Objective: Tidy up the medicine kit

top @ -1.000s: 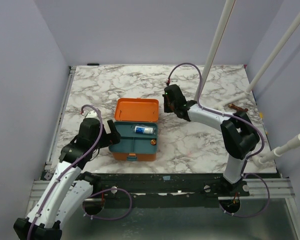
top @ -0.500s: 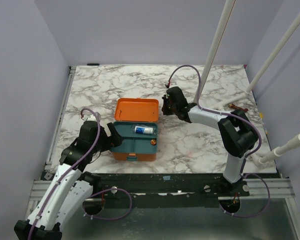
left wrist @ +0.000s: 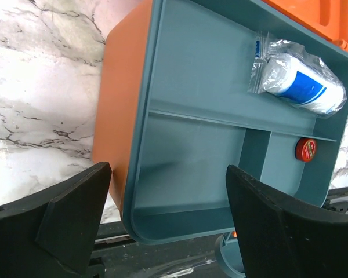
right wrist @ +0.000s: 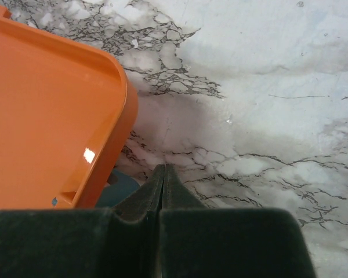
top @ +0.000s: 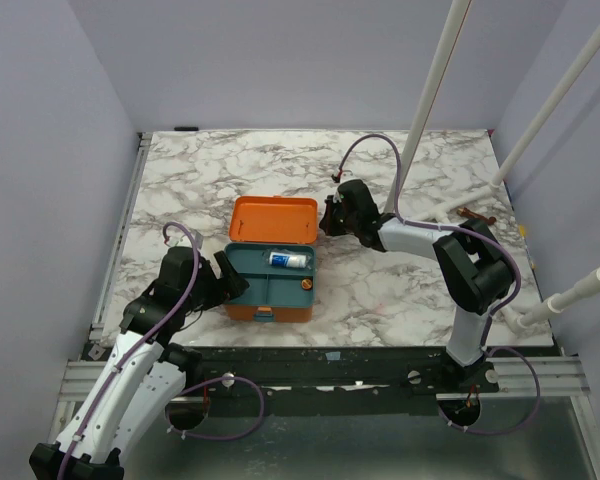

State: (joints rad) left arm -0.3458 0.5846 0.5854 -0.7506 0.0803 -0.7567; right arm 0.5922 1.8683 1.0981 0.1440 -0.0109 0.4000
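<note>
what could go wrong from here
The open left gripper straddles the medicine kit at its side wall; closing could drag or tip the kit and shift the wrapped bandage roll. The shut right gripper sits beside the open lid; a nudge might swing it shut.

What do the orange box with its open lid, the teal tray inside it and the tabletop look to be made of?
Orange rectangular box: likely moulded plastic, semi-gloss; its lid shows a bright glint. Dark teal compartment tray: smooth, duller plastic with moulded dividers. Tabletop: white with grey marble veining; stone or printed laminate, cannot tell.
</note>
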